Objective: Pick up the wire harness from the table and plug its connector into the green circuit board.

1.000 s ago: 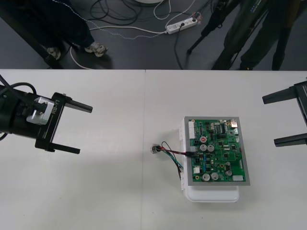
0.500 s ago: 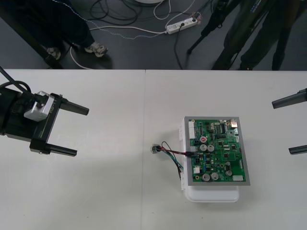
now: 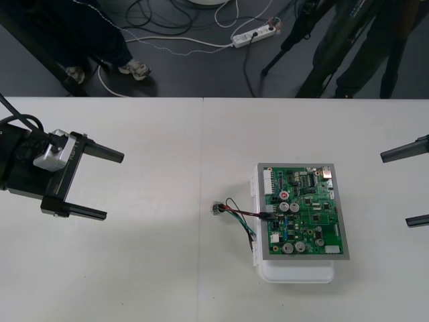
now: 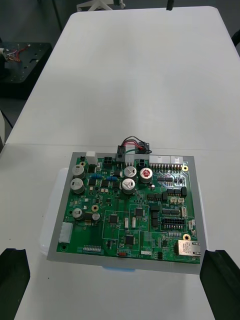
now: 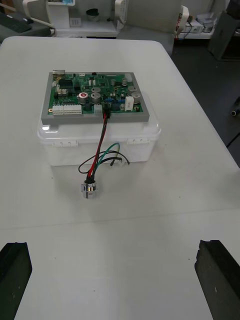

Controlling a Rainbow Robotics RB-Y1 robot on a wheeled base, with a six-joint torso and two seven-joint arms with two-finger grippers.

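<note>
The green circuit board (image 3: 303,210) sits on its white base (image 3: 297,272) right of the table's middle. The harness's black plug (image 3: 266,209) is seated in the board's left edge; its red, black and green wires (image 3: 241,215) loop out to the round metal socket (image 3: 216,208) lying on the table. From the left wrist the plug (image 5: 106,112) stands in the board (image 5: 95,95), the socket (image 5: 89,189) rests in front of the base. My left gripper (image 3: 97,184) is open at the table's left, well away from the harness. My right gripper (image 3: 414,188) is open at the right edge, clear of the board (image 4: 131,207).
Bare table (image 3: 167,268) lies between my left gripper and the socket, and in front of the board. Cables and a power strip (image 3: 253,35) lie on the dark floor beyond the far edge.
My left gripper has barely moved. My right gripper has withdrawn rightwards, now mostly off the frame. The harness and board have not moved.
</note>
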